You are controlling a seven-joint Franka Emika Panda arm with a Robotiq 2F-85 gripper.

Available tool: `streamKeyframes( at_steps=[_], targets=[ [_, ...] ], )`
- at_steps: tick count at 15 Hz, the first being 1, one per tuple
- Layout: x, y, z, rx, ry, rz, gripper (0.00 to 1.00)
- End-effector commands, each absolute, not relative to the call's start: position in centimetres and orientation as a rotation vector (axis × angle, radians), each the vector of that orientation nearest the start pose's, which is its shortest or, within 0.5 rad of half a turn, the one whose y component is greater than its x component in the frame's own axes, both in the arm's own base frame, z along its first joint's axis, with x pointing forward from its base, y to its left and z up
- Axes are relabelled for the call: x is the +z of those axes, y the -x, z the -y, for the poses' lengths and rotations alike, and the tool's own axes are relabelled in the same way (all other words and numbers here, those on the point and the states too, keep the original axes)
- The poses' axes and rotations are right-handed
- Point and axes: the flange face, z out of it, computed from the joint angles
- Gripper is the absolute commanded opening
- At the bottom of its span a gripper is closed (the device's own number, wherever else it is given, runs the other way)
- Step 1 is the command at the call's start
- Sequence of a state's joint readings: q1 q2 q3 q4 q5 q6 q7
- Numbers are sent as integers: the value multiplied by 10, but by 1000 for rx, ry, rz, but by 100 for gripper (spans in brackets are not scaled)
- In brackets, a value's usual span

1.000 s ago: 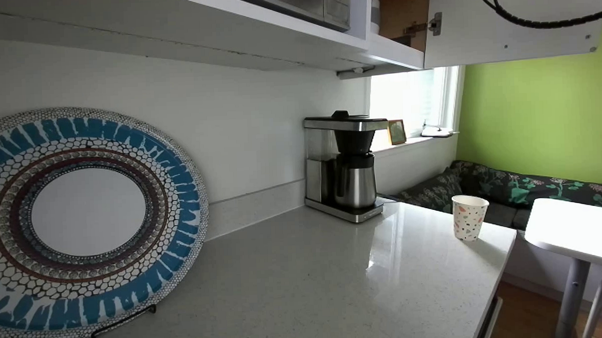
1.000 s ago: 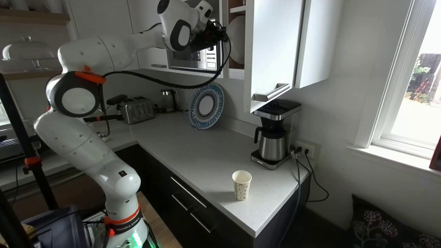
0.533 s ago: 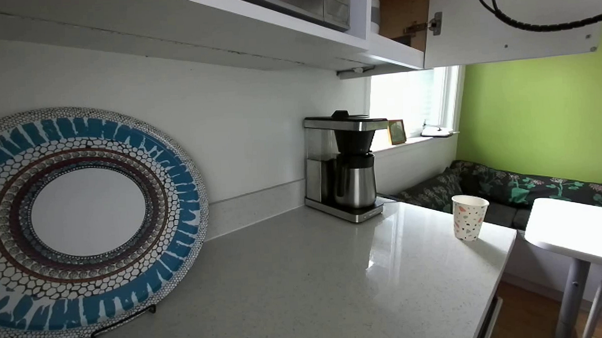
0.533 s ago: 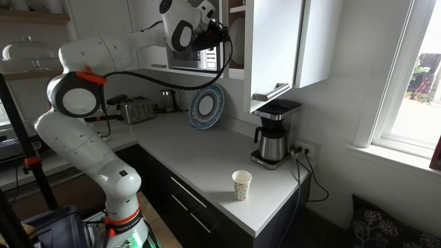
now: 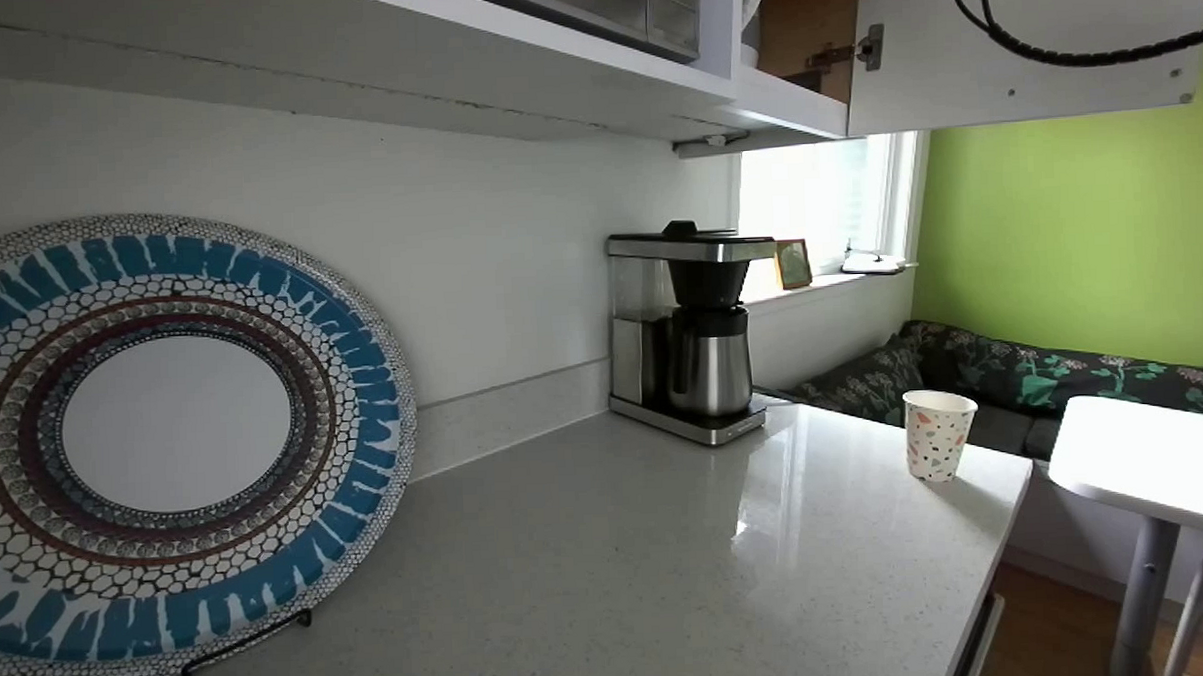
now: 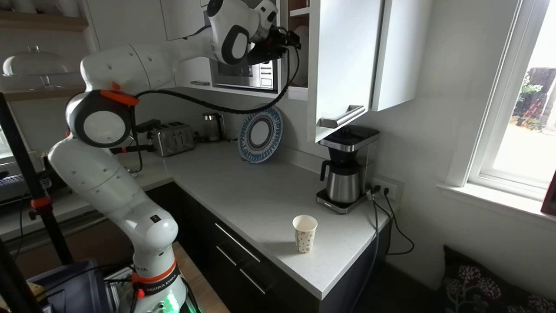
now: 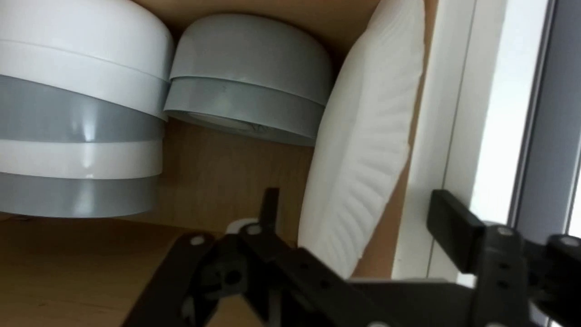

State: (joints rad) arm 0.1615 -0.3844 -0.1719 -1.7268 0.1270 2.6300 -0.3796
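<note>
Lime-green wall (image 5: pixel 1074 251) stands beyond the glossy, speckled pale counter (image 5: pixel 569 559); white cabinet (image 5: pixel 818 10), wooden inside, hangs above, door (image 6: pixel 347 52) open. Inside, a white, fluted plate (image 7: pixel 363 136) stands tilted on edge along the cabinet's side frame (image 7: pixel 447 91). Gripper (image 7: pixel 356 200) is spread, fingers (image 7: pixel 454 227) to either side of plate and frame; contact unclear. Smooth grey-and-white bowls (image 7: pixel 81 113) stack alongside. Confetti-patterned paper cup (image 5: pixel 935 436) stands near counter's outer corner.

White paper plate (image 7: pixel 363 145) with a crinkly fluted rim, one or several nested, honestly can't tell. It's up on its edge inside the open cabinet (image 7: pixel 199 172), near the side wall (image 7: pixel 386 227), right beside the grey bowls (image 7: pixel 247 59). Can't see if they touch.
</note>
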Motion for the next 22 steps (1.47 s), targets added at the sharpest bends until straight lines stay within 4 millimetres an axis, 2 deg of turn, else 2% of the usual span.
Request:
streamKeyframes(
  at_steps=[1, 4, 5, 6, 10, 15, 17, 18, 22],
  targets=[
    [878, -439, 25, -1851, 2563, 394, 100],
    [878, -436, 26, -1814, 2572, 402, 100],
    [877, -438, 27, -1805, 2571, 405, 75],
    [877, -438, 26, -1794, 2573, 410, 74],
    [880, -437, 19, -1788, 2569, 425, 42],
    [877, -448, 4, -1809, 2545, 496, 5],
    [875, -452, 6, -1821, 2542, 531, 0],
    [876, -452, 8, -1828, 2542, 544, 2],
    [875, -455, 16, -1847, 2561, 575, 0]
  ],
)
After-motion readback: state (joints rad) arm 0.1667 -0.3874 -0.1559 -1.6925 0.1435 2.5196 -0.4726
